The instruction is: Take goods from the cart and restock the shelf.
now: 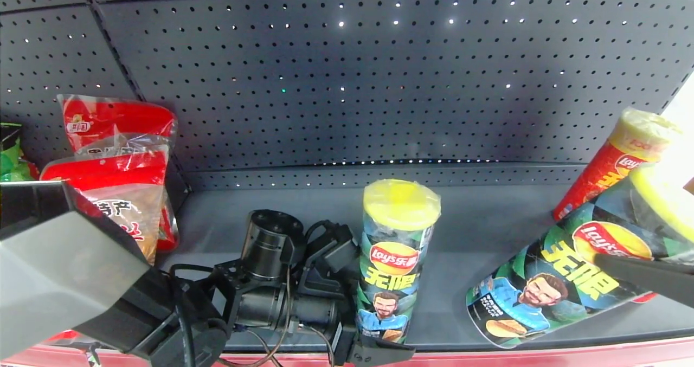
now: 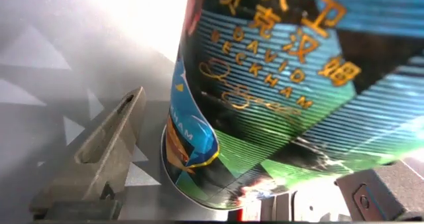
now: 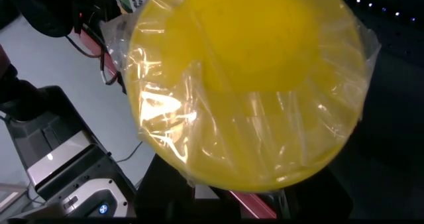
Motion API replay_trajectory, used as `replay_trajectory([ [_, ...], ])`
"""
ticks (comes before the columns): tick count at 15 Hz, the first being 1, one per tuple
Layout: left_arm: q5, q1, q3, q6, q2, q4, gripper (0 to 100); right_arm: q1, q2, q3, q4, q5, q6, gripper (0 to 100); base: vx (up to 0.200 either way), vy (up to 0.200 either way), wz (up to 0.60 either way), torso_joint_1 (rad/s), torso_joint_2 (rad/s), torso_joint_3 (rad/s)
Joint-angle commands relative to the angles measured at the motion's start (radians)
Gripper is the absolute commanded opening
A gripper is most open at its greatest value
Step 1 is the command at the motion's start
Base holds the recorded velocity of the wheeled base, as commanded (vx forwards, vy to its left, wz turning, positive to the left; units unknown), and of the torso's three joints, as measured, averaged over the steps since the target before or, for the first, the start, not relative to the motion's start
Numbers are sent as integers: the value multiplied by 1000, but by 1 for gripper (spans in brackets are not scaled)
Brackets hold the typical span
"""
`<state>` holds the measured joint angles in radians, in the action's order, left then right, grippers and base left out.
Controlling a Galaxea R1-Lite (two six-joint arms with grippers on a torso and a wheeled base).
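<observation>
A shop: pegboard-backed shelf stocked with crisp cans and snack bags.

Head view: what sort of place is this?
Probably a shop aisle, or a mock-up: a grey shelf with a pegboard back, an upright chip can on it, a tilted chip can beside, red snack bags at the robot's left.

Count: green chip can was 2, one upright at lower centre, second can tilted at lower right | red chip can was 1, right edge | red snack bag was 2, second bag in front, left side | green bag was 1, far left edge
</observation>
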<state>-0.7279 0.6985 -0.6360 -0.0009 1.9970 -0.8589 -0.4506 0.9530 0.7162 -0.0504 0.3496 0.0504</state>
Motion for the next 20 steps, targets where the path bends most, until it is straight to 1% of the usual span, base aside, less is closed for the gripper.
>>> replay_trajectory([
  [1, 2, -5, -1, -2, 17, 6, 100, 0, 0, 0, 0, 0, 0, 0, 0, 0, 0, 0, 0, 0],
  [8, 5, -20, -11, -1, 32, 6, 100, -2, 1, -3, 0, 0, 0, 0, 0, 0, 0, 0, 0, 0],
  [9, 7, -22, -13, -1, 34, 6, 0, -2, 1, -3, 0, 2, 0, 0, 0, 0, 0, 0, 0, 0],
  [15, 5, -31, -21, 1, 43, 6, 0, -3, 6, -3, 1, 2, 0, 0, 0, 0, 0, 0, 0, 0],
  [20, 1, -19, -13, 7, 23, 6, 0, -3, 10, -3, 1, 2, 0, 0, 0, 0, 0, 0, 0, 0],
])
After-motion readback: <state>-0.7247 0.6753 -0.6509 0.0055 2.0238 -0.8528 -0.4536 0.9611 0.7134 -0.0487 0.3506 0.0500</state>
